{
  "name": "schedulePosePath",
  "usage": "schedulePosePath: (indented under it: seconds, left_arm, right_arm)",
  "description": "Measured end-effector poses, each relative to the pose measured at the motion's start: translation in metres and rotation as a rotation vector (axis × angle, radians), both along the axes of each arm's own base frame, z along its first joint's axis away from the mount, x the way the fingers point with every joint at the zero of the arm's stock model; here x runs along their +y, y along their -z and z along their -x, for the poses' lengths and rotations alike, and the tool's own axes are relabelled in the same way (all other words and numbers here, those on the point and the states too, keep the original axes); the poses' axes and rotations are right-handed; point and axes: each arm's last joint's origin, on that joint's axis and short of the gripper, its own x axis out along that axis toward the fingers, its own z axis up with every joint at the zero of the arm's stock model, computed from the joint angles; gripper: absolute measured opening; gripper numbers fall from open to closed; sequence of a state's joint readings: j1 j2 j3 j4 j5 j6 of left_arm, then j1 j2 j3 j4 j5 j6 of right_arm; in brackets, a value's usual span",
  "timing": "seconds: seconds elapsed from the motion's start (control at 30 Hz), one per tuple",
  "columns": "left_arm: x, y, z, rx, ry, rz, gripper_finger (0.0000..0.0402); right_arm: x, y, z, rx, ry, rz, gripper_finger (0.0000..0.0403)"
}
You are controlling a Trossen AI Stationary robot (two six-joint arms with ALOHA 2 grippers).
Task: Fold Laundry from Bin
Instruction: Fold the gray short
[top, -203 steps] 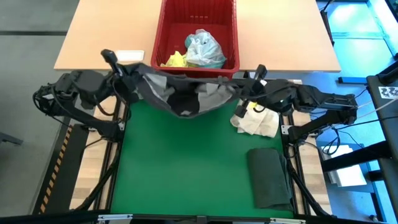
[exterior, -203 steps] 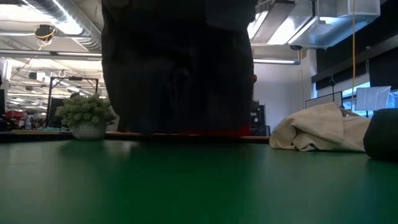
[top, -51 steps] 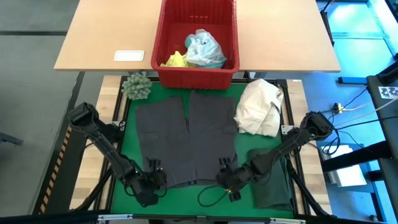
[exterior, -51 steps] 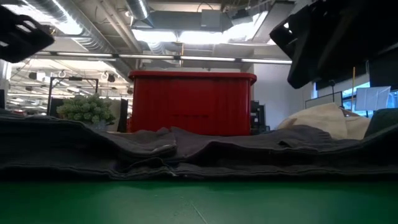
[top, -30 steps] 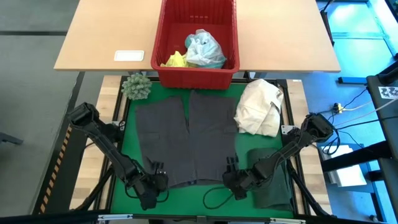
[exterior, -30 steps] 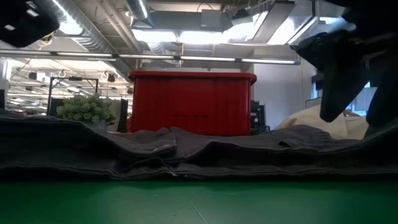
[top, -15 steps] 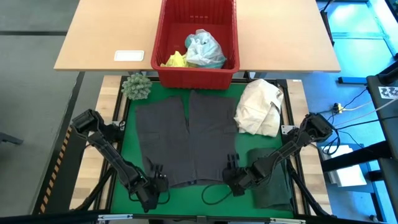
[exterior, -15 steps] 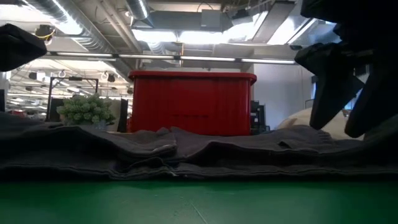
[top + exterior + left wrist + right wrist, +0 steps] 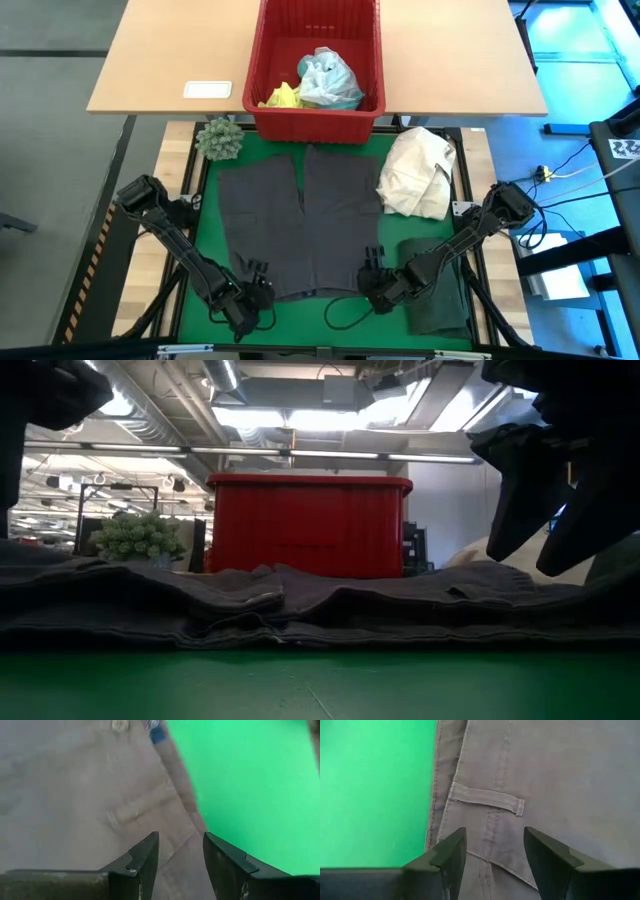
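Grey garment (image 9: 300, 220): spread flat mid-mat, just near of the red bin (image 9: 316, 110) | left gripper (image 9: 252, 284): above near-left waistband corner, fingers (image 9: 145, 857) spread, holding nothing | right gripper (image 9: 372, 270): above near-right waistband corner, fingers (image 9: 545, 852) spread, empty | cream bundle (image 9: 418, 175): right of garment | dark folded garment (image 9: 440, 290): near-right.
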State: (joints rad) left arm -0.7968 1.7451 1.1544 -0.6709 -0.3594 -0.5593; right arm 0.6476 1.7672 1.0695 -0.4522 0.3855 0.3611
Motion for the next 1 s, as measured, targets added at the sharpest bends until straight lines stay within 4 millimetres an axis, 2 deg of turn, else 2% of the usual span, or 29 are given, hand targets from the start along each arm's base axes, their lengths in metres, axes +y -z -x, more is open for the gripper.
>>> schedulePosePath:
  seconds: [0.17, 0.37, 0.47, 0.6, 0.83, 1.0]
  left_arm:
    - [-0.009, 0.003, -0.006, 0.029, 0.137, -0.019, 0.0148]
    - [-0.027, 0.022, -0.017, 0.113, 0.311, -0.243, 0.0148]
    - [-0.032, 0.022, -0.024, 0.13, 0.311, -0.329, 0.0149]
    - [-0.036, 0.02, -0.028, 0.151, 0.302, -0.362, 0.0156]
    - [-0.045, 0.022, -0.019, 0.192, 0.31, -0.314, 0.0173]
    - [-0.044, 0.023, -0.012, 0.221, 0.29, -0.354, 0.0177]
  right_arm:
    - [0.0, 0.0, 0.0, -0.002, 0.0, 0.001, 0.0198]
    - [-0.001, 0.0, -0.001, -0.019, 0.008, 0.028, 0.0198]
    - [-0.001, -0.001, -0.001, -0.021, 0.008, 0.026, 0.0198]
    - [-0.001, -0.001, -0.001, -0.022, 0.008, 0.025, 0.0198]
    - [-0.001, -0.001, -0.001, -0.023, 0.008, 0.025, 0.0198]
    - [-0.001, -0.001, -0.001, -0.033, 0.015, 0.037, 0.0198]
